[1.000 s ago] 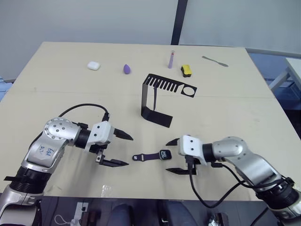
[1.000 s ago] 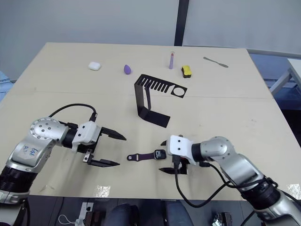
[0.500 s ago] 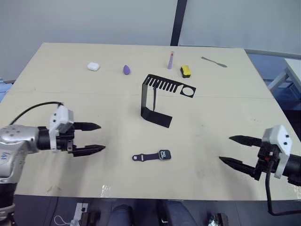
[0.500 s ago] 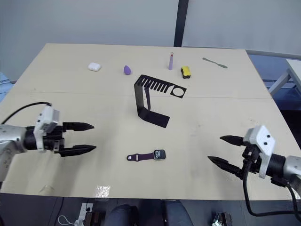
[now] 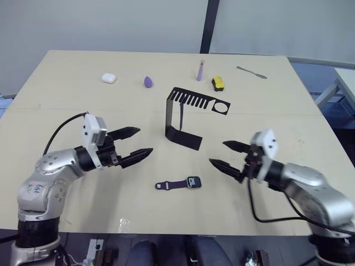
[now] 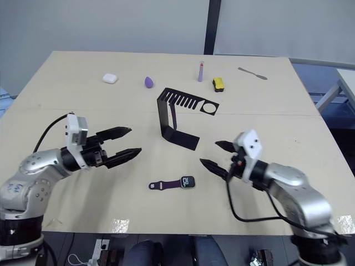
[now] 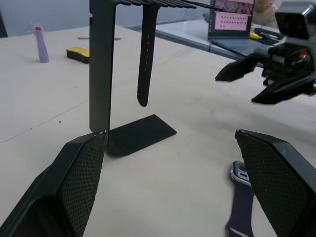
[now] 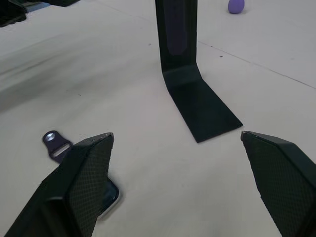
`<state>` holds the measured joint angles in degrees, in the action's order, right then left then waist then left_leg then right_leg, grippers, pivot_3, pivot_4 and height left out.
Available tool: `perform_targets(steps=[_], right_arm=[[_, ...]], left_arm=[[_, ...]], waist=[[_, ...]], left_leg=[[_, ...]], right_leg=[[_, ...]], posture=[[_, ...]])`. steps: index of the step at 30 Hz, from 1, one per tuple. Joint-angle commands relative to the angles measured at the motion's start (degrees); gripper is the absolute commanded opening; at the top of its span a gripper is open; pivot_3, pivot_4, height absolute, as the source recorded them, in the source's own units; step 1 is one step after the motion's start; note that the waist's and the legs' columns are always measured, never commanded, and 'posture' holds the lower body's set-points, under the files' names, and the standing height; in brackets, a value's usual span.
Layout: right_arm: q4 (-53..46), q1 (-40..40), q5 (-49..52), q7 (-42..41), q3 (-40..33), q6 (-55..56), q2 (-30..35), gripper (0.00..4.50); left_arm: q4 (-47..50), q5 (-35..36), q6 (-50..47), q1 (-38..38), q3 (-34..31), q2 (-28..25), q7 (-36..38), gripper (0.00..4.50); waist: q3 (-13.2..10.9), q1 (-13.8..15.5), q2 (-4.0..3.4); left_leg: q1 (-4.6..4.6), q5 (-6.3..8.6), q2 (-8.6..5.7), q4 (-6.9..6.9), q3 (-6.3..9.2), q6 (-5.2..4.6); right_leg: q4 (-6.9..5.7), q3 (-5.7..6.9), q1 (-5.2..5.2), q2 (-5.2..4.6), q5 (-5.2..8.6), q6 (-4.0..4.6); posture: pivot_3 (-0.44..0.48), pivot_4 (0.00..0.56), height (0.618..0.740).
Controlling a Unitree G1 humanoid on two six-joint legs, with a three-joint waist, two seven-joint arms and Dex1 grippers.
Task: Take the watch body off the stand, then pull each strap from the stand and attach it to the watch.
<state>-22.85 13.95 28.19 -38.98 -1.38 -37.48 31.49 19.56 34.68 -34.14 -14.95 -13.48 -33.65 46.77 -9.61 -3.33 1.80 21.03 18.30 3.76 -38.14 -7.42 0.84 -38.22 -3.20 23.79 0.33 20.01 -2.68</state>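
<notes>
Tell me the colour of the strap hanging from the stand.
Near-black: the strap on the stand shows best in the left wrist view.

Lab: test table (image 5: 55, 100) with small things on it, plain wall panels (image 5: 111, 22).

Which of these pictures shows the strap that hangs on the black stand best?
The left wrist view: the strap hangs in plain sight from the stand. The eye views show it as a thin dark line, and the right wrist view shows it in front of the stand's upright.

Left gripper (image 5: 135, 144) hovers with fingers spread wide, pointing inward to the right. Right gripper (image 5: 225, 155) mirrors it, fingers parted, pointing left, both forearms angled toward the middle.
</notes>
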Motion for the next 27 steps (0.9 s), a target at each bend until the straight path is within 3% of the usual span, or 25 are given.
perform_targets(steps=[1,6,12,20,23,25,27], right_arm=[[6.15,5.48,-4.7,3.25,4.86,2.38,-3.99,2.62],[17.79,13.67,-10.3,5.67,9.65,5.19,-10.88,0.03],[28.48,18.67,-15.21,7.82,11.48,5.86,-14.94,0.03],[31.73,17.94,-17.93,10.87,11.1,2.7,-16.65,0.03],[30.98,17.17,-17.89,11.21,10.93,1.49,-16.94,0.0],[30.24,16.56,-18.13,11.07,11.2,1.07,-16.82,0.0],[29.48,16.01,-18.2,10.98,11.25,0.46,-16.76,0.0]], left_arm=[[5.01,1.3,0.12,0.94,-0.95,2.0,-5.06,4.5],[8.23,0.25,0.94,2.27,0.96,4.82,-9.33,4.5],[12.38,-2.69,2.59,3.63,5.06,7.65,-14.52,4.5],[13.67,-11.13,6.56,3.06,12.41,14.3,-24.06,4.5],[12.26,-13.84,7.39,2.22,14.1,17.22,-27.51,3.65],[10.84,-15.6,7.68,1.06,15.51,18.73,-28.96,2.73],[9.45,-18.04,8.52,-0.29,17.39,19.83,-30.14,2.73]], waist=[[0.0,0.05,0.0],[0.0,0.0,0.0],[0.0,0.0,0.0],[0.14,-0.01,-0.02],[0.2,0.03,-0.01],[0.24,0.06,-0.02],[0.34,0.12,-0.01]], left_leg=[[0.0,-0.01,0.0,-0.01,0.0,0.01],[0.0,-0.01,0.0,-0.04,0.0,0.02],[0.0,-0.01,-0.01,-0.05,-0.01,0.02],[-0.08,-0.03,-0.01,-0.05,-0.01,0.04],[-0.09,-0.02,-0.01,-0.04,-0.01,0.04],[-0.09,-0.02,-0.01,-0.05,-0.01,0.04],[-0.09,-0.02,-0.02,-0.04,-0.01,0.04]], right_leg=[[0.0,0.0,0.0,0.0,0.0,0.0],[-0.08,0.0,0.02,0.0,0.0,0.0],[-0.1,0.0,0.02,-0.01,0.0,0.0],[-0.16,0.0,-0.02,-0.01,0.0,0.01],[-0.15,0.0,-0.05,-0.01,0.0,0.0],[-0.15,0.0,-0.06,0.0,0.0,0.01],[-0.12,0.0,-0.07,0.0,0.0,0.0]], posture=[[0.0,0.15,0.74],[0.0,0.15,0.74],[0.0,0.15,0.74],[0.0,0.15,0.74],[0.0,0.15,0.74],[0.0,0.15,0.74],[0.0,0.15,0.74]])
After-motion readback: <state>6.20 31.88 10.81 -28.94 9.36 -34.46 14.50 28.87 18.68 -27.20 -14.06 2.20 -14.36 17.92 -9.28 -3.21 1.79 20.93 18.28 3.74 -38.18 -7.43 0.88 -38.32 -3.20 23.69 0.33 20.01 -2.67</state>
